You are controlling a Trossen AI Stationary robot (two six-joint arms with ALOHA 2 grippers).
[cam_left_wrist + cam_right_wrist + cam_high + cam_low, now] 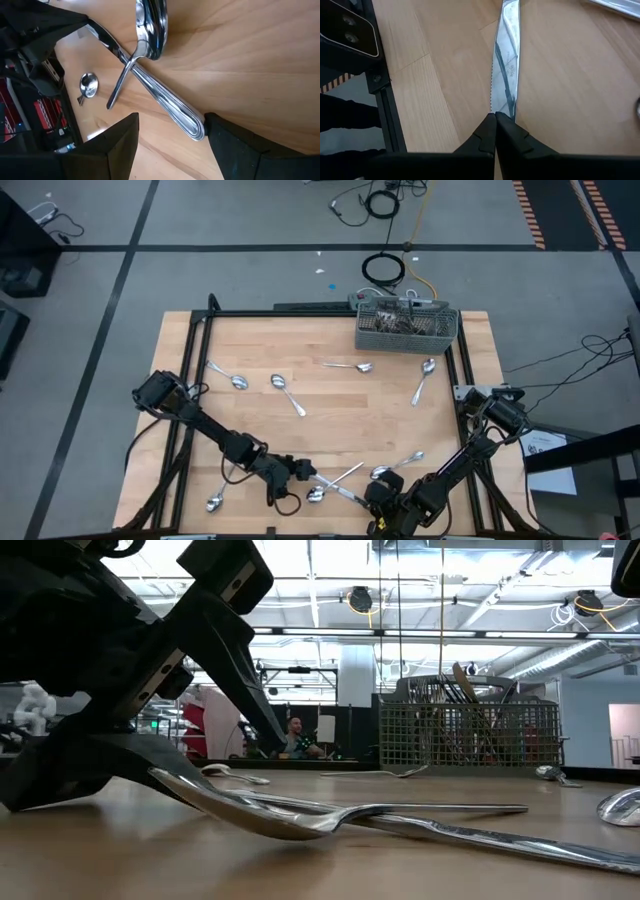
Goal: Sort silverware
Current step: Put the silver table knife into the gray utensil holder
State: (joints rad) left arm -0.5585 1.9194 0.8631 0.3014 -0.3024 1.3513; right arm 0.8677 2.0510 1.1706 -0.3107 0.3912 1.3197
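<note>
High view: wooden table (330, 430), grey floor (250, 270); left jaws apart, right jaws together.

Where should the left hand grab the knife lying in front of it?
Grab the flat handle end, not the blade. The knife lies flat on the table with that end between the open left hand's fingers, so it should probably come straight down and close across the handle's narrow width, clear of the spoon crossing over the knife. The right hand waits over the knife's blade.
</note>
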